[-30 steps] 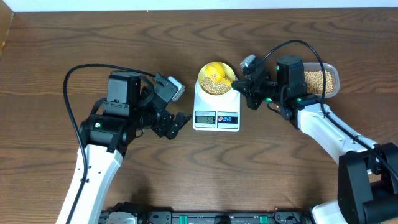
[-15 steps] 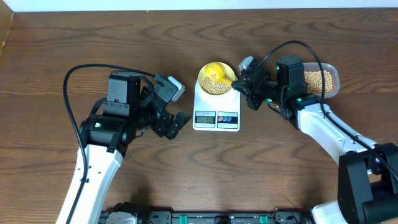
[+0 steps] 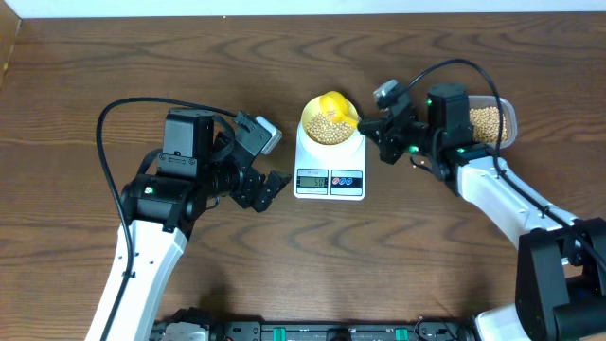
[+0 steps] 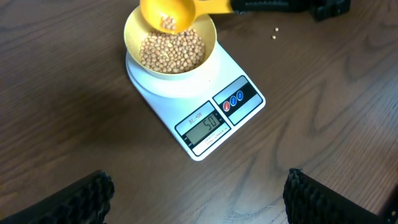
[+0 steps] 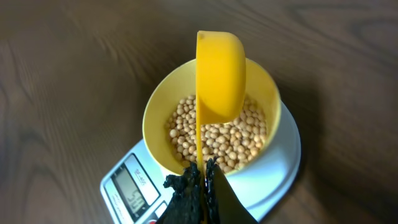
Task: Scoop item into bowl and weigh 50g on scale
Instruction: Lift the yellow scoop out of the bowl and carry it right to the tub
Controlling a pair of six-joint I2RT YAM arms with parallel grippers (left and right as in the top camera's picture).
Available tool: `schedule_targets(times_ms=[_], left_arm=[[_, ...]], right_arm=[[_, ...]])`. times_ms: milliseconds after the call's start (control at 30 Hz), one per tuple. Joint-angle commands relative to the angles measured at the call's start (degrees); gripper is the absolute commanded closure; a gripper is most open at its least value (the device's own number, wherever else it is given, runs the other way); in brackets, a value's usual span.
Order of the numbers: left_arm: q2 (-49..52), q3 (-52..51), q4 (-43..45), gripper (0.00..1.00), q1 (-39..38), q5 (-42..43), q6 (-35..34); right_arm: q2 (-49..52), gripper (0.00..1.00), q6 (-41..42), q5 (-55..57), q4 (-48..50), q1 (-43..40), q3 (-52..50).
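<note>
The white scale (image 3: 329, 192) stands mid-table with the pale yellow bowl (image 3: 306, 126) on its platform. Tan beans (image 3: 327, 134) fill the bowl's bottom. My right gripper (image 3: 376, 126) is shut on the handle of a bright yellow scoop (image 3: 334, 102), which hangs over the bowl's far rim. In the right wrist view the scoop (image 5: 221, 74) is turned on its side above the beans (image 5: 217, 134). In the left wrist view the scoop (image 4: 168, 15) holds a few beans, and the scale (image 4: 205, 112) display reads 50. My left gripper (image 3: 268, 166) stands open left of the scale, holding nothing.
A clear tub (image 3: 488, 121) of beans sits at the right, behind my right arm. One or two stray beans (image 4: 274, 36) lie on the wood beside the scale. Cables loop over both arms.
My right gripper has shifted slightly right and back, and the scoop has rolled further onto its side over the bowl's far edge. The left arm has not moved.
</note>
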Motion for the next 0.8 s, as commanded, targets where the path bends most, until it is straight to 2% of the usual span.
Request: schedule_targets(times_ms=[0, 233, 500, 767], left_arm=[[0.2, -0.3, 0.1, 0.11, -0.1, 0.5, 0.7], [0.2, -0.3, 0.1, 0.11, -0.1, 0.5, 0.7], [0.2, -0.3, 0.1, 0.11, -0.1, 0.5, 0.7], [0.2, -0.3, 0.1, 0.11, -0.1, 0.5, 0.7]], right_arm=[[-1.3, 0.99, 9.2, -3.6, 0.6, -1.4, 0.1], [-3.6, 0.99, 18.7, -5.7, 3.4, -4.2, 0.1], [-12.3, 0.99, 18.9, -6.3, 1.6, -9.8, 0.1], [-18.8, 0.99, 15.5, -4.2, -13.6, -18.8, 0.1]])
